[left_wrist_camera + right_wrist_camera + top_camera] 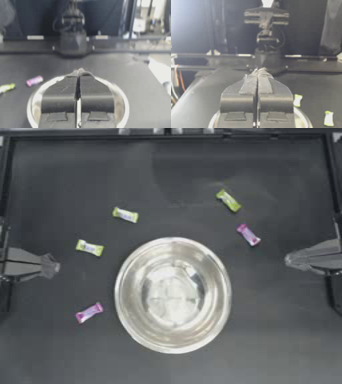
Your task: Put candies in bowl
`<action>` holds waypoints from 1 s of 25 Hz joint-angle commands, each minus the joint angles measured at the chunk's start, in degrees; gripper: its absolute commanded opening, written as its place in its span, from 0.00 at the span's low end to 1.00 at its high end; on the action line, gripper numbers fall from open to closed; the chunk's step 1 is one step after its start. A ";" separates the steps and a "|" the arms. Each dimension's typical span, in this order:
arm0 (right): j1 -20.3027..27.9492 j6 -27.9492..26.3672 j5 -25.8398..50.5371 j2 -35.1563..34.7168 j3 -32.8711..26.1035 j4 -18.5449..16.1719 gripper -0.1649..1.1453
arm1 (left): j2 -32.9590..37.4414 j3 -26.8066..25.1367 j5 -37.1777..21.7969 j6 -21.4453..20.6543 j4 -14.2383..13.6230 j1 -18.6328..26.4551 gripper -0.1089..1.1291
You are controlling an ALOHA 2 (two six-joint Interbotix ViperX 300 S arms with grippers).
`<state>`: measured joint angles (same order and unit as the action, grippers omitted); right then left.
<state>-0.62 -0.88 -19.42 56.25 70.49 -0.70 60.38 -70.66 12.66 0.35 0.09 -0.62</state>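
Observation:
The shiny silver bowl [200, 278] sits empty at the table's middle. Several wrapped candies lie around it. Three are yellow-green: one [125, 214] beyond its left side, one [89, 247] to its left, one [228, 200] at the far right. A pink-purple candy [248, 234] lies right of the bowl and another [89, 312] at its near left. My left gripper [53, 264] is parked shut at the left edge. My right gripper [288, 260] is parked shut at the right edge. Neither holds anything.
The left wrist view looks over the bowl's rim [31, 105] to a pink-purple candy [34, 80] and a yellow-green one [7, 87]. In the right wrist view, two yellow-green candies [297, 100] [328, 118] lie past the rim [303, 120]. A raised frame [167, 134] borders the table.

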 commanded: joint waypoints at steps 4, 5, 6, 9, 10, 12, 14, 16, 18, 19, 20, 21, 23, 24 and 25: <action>-0.09 0.09 0.00 -0.26 -1.49 -1.05 0.73 | -1.41 2.02 -1.58 0.18 0.26 0.09 0.94; -0.09 0.09 0.00 -0.18 -1.49 -1.05 0.80 | -2.02 2.29 -2.11 0.09 0.26 0.18 1.00; -0.09 0.00 0.00 -0.18 -1.67 -1.05 0.87 | -2.55 2.55 -3.34 0.18 0.26 0.18 0.97; -0.09 -0.09 0.09 -0.18 -1.85 -0.70 0.90 | -4.39 4.31 -8.44 0.26 1.05 0.09 0.86; -0.09 -0.09 0.18 -0.18 -1.93 -0.70 0.90 | -5.01 5.10 -10.46 0.26 1.76 0.09 0.87; -0.09 -0.18 0.26 -0.18 -1.93 -0.62 0.90 | -6.33 7.29 -15.73 0.26 3.69 0.35 0.90; -0.09 -0.18 0.26 -0.09 -2.02 -0.44 0.90 | -7.29 9.32 -21.18 0.35 5.10 0.62 0.91; -0.09 -0.18 0.26 -0.18 -2.02 0.00 0.90 | -8.17 10.99 -27.07 1.05 6.15 0.88 0.91; -0.09 -0.18 0.26 -0.09 -1.93 0.35 0.90 | -9.14 12.48 -31.64 3.43 6.33 1.85 0.91; -0.09 -0.18 0.26 -0.09 -1.93 0.44 0.90 | -9.58 13.01 -33.66 5.45 6.33 2.46 0.90; -0.09 -0.18 0.26 -0.18 -1.93 0.44 0.90 | -10.11 13.54 -35.60 7.73 5.98 2.99 0.90; -0.09 -0.18 0.26 -0.09 -1.93 0.44 0.90 | -10.72 13.89 -37.27 10.11 5.19 3.34 0.90; -0.09 -0.18 0.35 -0.09 -1.93 0.53 0.90 | -12.30 14.77 -40.96 15.56 2.02 3.25 0.90; -0.09 -0.18 0.35 -0.09 -2.02 0.70 0.90 | -13.36 15.12 -42.54 18.11 0.70 2.90 0.90; -0.09 -0.18 0.53 -0.09 -1.93 0.88 0.90 | -14.15 15.64 -43.86 20.39 -0.62 2.29 0.90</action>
<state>-0.62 -0.97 -18.90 56.34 69.96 -0.18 48.43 -57.22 -29.36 18.54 1.41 2.37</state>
